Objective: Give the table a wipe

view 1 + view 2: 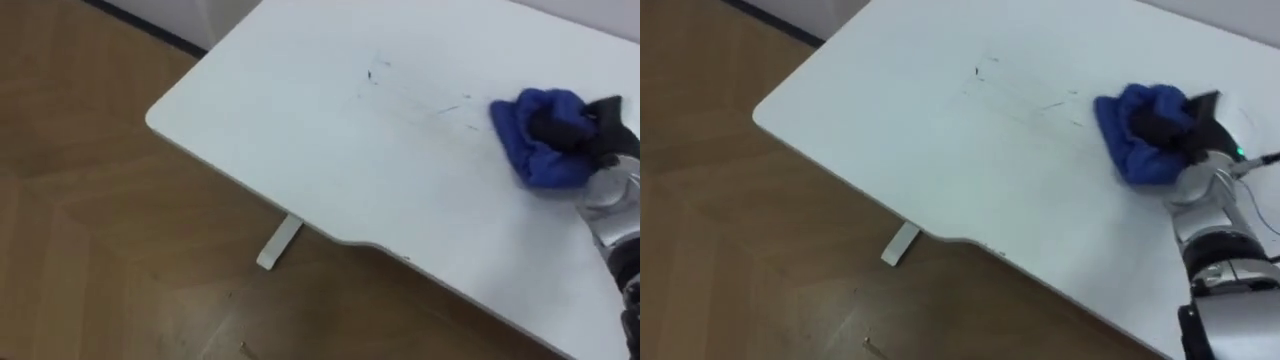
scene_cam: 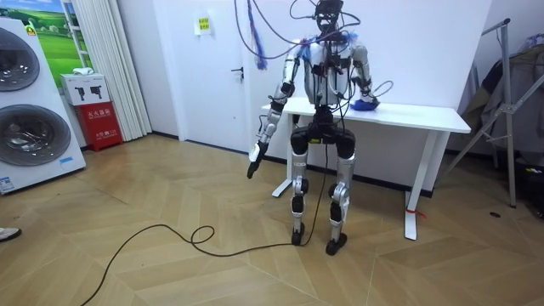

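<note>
Reading this as mid-wipe. The right hand [image 1: 600, 125] is down on the white table [image 1: 300, 120] and curled into a bunched blue cloth [image 1: 530, 140], so it's gripping it. The cloth sits on the tabletop, wadded round the hand and spilling out to its left.

Dark marks [image 1: 440, 108] start just beside the cloth on the hand's left and trail further off that way. The tabletop beyond them looks bare.

Handling, my guess:
- The cloth is soft, limp and light. It has no stiffness, so it goes wherever the palm drags it.
- The tabletop looks smooth, so the cloth should slide easily. Scrubbing needs downward pressure, not a tighter grip.
- Best hold is the wadded middle, as it is now, with the folds trapped under the palm. Held by an edge it would just trail and roll up.
- Risk: the loose flap to the hand's left folds under, or the wad slips out on a stroke.

The left hand [image 2: 253, 166] hangs low off the robot's side, well apart from the table. I can't tell its state. The robot stands upright at the table's long edge.
</note>
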You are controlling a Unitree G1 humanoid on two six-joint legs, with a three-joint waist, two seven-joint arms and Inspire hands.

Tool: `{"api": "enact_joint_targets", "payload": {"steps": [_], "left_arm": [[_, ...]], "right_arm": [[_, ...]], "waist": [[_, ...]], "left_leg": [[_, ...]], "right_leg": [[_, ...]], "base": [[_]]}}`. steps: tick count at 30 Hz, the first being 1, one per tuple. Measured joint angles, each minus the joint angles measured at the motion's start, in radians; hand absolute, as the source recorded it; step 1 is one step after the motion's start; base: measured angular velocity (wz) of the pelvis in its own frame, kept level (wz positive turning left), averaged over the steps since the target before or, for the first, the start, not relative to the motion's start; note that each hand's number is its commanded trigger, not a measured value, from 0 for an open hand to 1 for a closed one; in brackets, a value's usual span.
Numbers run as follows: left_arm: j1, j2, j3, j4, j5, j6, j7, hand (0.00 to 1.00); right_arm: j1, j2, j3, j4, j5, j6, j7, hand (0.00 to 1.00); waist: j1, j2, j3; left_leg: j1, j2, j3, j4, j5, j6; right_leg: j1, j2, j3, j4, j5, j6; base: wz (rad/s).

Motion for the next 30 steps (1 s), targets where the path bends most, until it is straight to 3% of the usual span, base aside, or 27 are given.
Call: {"api": "enact_joint_targets", "payload": {"steps": [2,3,5,7,10,11,12,15,17,19,21,24,25,27,28,29,30], "left_arm": [[0.002,0.002,0.048,-0.02,0.007,-0.001,0.011,0.0],[0.003,0.002,0.055,-0.031,0.008,-0.002,0.021,0.0],[0.009,0.003,0.058,-0.076,0.01,-0.013,0.046,0.0],[-0.005,0.002,0.033,-0.08,0.011,-0.027,0.046,0.0],[-0.034,-0.002,-0.017,-0.09,0.01,-0.031,0.046,0.0],[-0.047,-0.001,-0.047,-0.09,0.01,-0.031,0.047,0.0],[-0.057,-0.006,-0.065,-0.08,0.012,-0.033,0.042,0.0],[-0.06,-0.012,-0.081,-0.062,0.014,-0.032,0.036,0.0],[-0.074,-0.013,-0.081,-0.027,0.008,-0.027,0.031,0.0],[-0.089,-0.014,-0.09,0.001,0.003,-0.024,0.014,0.0],[-0.063,-0.013,-0.091,-0.001,0.006,-0.011,-0.005,0.0],[-0.011,-0.013,-0.09,-0.008,0.005,0.016,-0.009,0.0],[0.008,-0.013,-0.09,-0.02,0.003,0.024,-0.008,0.0],[0.025,-0.014,-0.077,-0.039,0.007,0.025,-0.007,0.0],[0.028,-0.015,-0.066,-0.044,0.006,0.024,-0.007,0.0],[0.031,-0.015,-0.061,-0.046,0.007,0.024,-0.006,0.0],[0.032,-0.015,-0.051,-0.047,0.006,0.024,-0.003,0.0]], "right_arm": [[0.079,-0.021,-0.084,0.013,0.019,0.0,-0.005,1.0],[0.107,-0.023,-0.095,0.014,0.024,0.0,-0.009,1.0],[0.191,-0.017,-0.105,0.0,0.062,-0.004,-0.03,1.0],[0.212,-0.005,-0.099,-0.021,0.061,0.01,-0.028,1.0],[0.179,0.024,-0.05,-0.065,0.047,0.051,-0.038,1.0],[0.134,0.037,-0.012,-0.072,0.046,0.093,-0.051,1.0],[0.082,0.054,0.047,-0.087,0.037,0.131,-0.05,1.0],[-0.028,0.121,0.212,-0.172,-0.048,0.187,-0.019,1.0],[-0.146,0.185,0.367,-0.203,-0.161,0.165,0.024,1.0],[-0.21,0.195,0.375,-0.2,-0.197,0.134,0.049,1.0],[-0.248,0.19,0.369,-0.198,-0.206,0.122,0.05,1.0],[-0.232,0.17,0.338,-0.161,-0.181,0.122,0.051,1.0],[-0.198,0.158,0.312,-0.14,-0.169,0.123,0.054,1.0],[-0.113,0.139,0.26,-0.097,-0.17,0.114,0.052,1.0],[-0.032,0.139,0.173,-0.096,-0.135,0.05,0.027,1.0],[0.009,0.138,0.135,-0.096,-0.132,0.013,0.009,1.0],[0.027,0.137,0.119,-0.096,-0.13,0.005,0.001,1.0]], "waist": [[-0.02,-0.004,-0.0025],[-0.03,-0.002,-0.0016],[-0.058,-0.006,-0.0125],[-0.061,-0.006,-0.015],[-0.058,0.001,-0.0141],[-0.048,0.007,-0.0139],[-0.025,0.016,-0.0137],[0.018,0.025,-0.0173],[0.063,0.031,-0.014],[0.104,0.031,-0.01],[0.121,0.024,-0.0096],[0.116,0.014,-0.0091],[0.095,0.012,-0.0082],[0.09,-0.004,-0.0082],[0.078,-0.008,-0.0079],[0.046,-0.007,-0.0078],[0.022,-0.007,-0.0059]], "left_leg": [[0.022,-0.004,-0.001,0.0,-0.007,0.009],[0.031,-0.005,-0.001,-0.003,-0.008,0.011],[0.067,-0.008,0.007,-0.013,-0.013,0.017],[0.093,-0.003,0.031,-0.022,-0.02,0.018],[0.111,0.006,0.084,-0.015,-0.03,0.018],[0.112,0.012,0.106,-0.014,-0.03,0.017],[0.113,0.027,0.14,-0.014,-0.031,0.014],[0.102,0.045,0.185,-0.016,-0.03,0.001],[0.099,0.057,0.192,-0.021,-0.021,-0.009],[0.09,0.055,0.17,-0.028,-0.011,-0.016],[0.081,0.047,0.13,-0.037,0.003,-0.019],[0.087,0.04,0.074,-0.048,0.012,-0.019],[0.088,0.034,0.042,-0.048,0.012,-0.019],[0.095,0.02,0.025,-0.055,0.013,-0.017],[0.099,0.017,0.021,-0.055,0.011,-0.015],[0.107,0.007,0.021,-0.054,0.01,-0.013],[0.113,0.004,0.021,-0.054,0.01,-0.012]], "right_leg": [[0.021,-0.002,0.001,-0.003,-0.001,0.001],[0.032,-0.003,0.001,-0.003,-0.002,0.003],[0.067,-0.007,0.011,-0.002,-0.003,0.006],[0.077,-0.006,0.042,-0.001,-0.004,0.009],[0.078,-0.005,0.065,-0.003,-0.008,0.018],[0.069,-0.003,0.072,0.0,-0.009,0.019],[0.052,0.002,0.084,0.001,-0.004,0.011],[0.008,0.014,0.096,0.015,0.009,-0.011],[-0.012,0.029,0.111,0.018,0.01,-0.027],[-0.02,0.03,0.095,0.013,0.007,-0.032],[-0.014,0.027,0.062,0.006,0.006,-0.031],[0.019,0.025,0.017,-0.004,0.005,-0.028],[0.035,0.022,0.002,-0.003,0.002,-0.025],[0.048,0.011,0.012,-0.004,-0.012,-0.003],[0.055,0.008,0.022,-0.007,-0.014,0.001],[0.064,0.003,0.033,-0.004,-0.016,0.003],[0.076,0.001,0.03,-0.006,-0.017,0.005]], "base": [[0.09],[0.0],[-0.1],[-0.55],[-0.6],[-0.8],[-0.77],[-0.69],[-0.19],[0.4],[0.66],[0.7],[0.7],[0.47],[0.15],[0.19],[0.25]]}}
